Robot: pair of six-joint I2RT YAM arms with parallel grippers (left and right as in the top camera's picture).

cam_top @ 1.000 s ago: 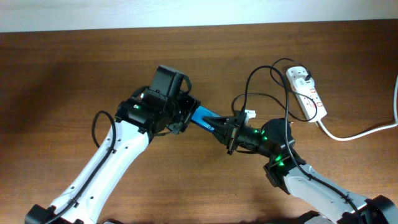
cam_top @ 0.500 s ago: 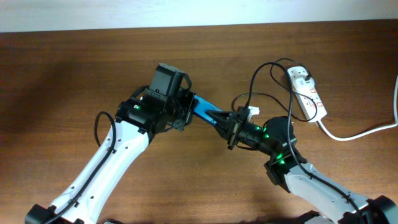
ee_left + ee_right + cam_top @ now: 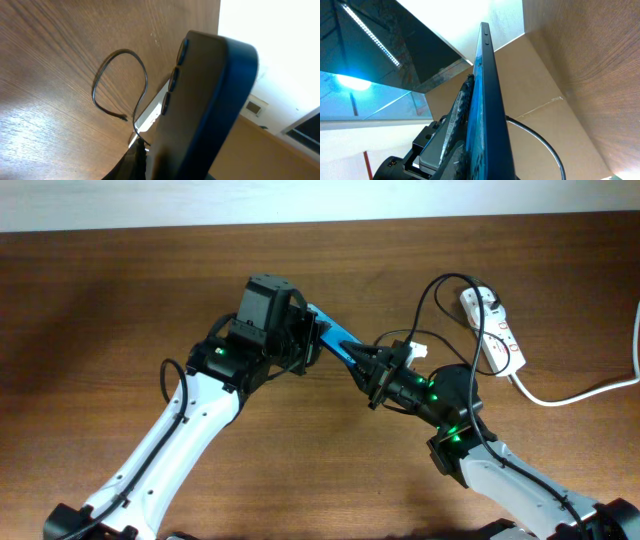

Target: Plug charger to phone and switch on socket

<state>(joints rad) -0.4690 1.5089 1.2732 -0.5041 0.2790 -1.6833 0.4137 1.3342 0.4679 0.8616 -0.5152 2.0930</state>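
My right pincer (image 3: 370, 366) is sitting at the lower end of the phone (image 3: 336, 338), mid-bench; whether it's pinching the charger (image 3: 420, 308) I can't tell. My left pincer (image 3: 308, 338) is clamping the phone aloft by its flat faces: stiff, slick, breakable. The limp cable is trailing to the socket (image 3: 493, 330) at the far right corner of the woodgrain bench (image 3: 100, 300).
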